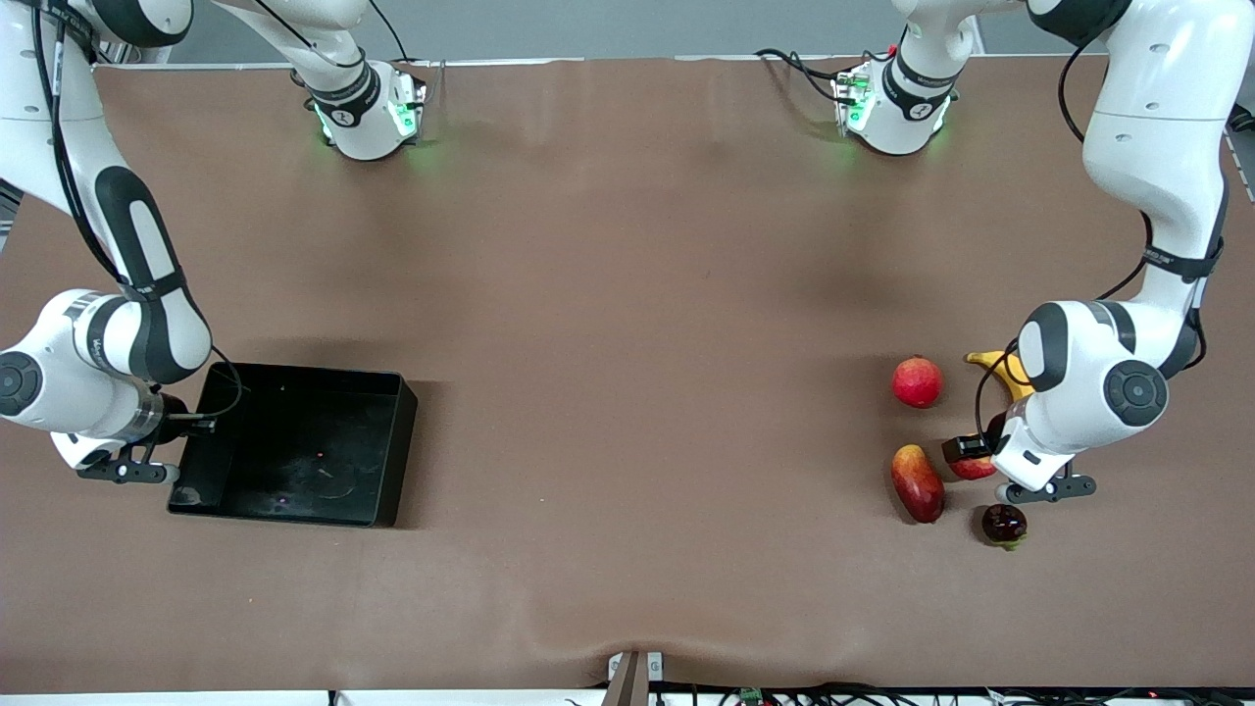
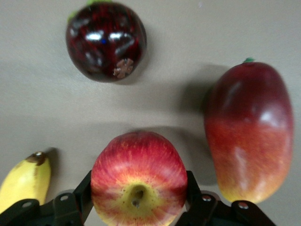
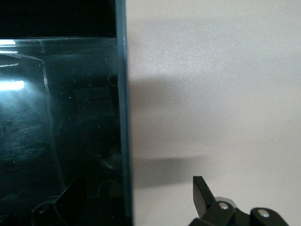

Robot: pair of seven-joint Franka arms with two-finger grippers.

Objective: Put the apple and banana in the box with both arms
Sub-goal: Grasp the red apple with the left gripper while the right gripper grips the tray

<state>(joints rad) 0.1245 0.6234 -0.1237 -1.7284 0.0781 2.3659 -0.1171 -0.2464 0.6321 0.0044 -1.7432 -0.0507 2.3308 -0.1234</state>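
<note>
While the apple is held just above the brown table at the left arm's end, the left gripper is down around it, one black finger against each flank of the fruit; the fingers appear closed on it, and the apple seems to have just left the table. Its stem dimple faces the wrist camera. Just beside the gripper, the banana lies mostly hidden under the left arm, with only one dark-tipped yellow end showing. Near the gripper on the side toward the middle of the table lies an elongated red-yellow mango, and a dark glossy round fruit sits close by, nearer to the front camera. A plain-red round fruit rests beside the banana's tip.

Well apart, at the right arm's end of the table, stands the black box, with nothing in it. The right gripper waits low over the box's outer wall, fingers wide apart, one over the inside of the box and one over the table.
</note>
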